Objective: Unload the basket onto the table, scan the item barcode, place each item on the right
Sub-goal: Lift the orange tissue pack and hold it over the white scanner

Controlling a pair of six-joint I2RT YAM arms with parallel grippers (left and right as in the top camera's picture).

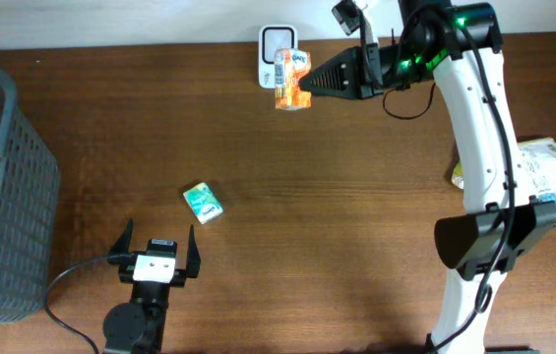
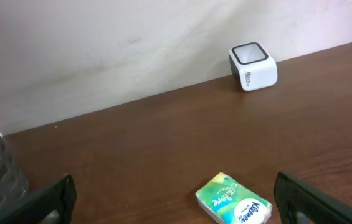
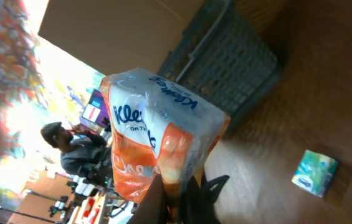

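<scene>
Overhead: we see right gripper (image 1: 309,84) pinching orange pack (image 1: 292,81) over scanner (image 1: 274,41), prob. for the scan; left gripper (image 1: 159,232) wide, empty, idle.

Scanner (image 2: 253,67) far back (tissue pk (image 2: 233,202) nearer)

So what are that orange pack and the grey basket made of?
Orange pack: thin glossy plastic film, probably; it crinkles and catches bright highlights. Grey basket: likely rigid matte plastic, though coated wire is possible; open grid walls, no shine.
</scene>
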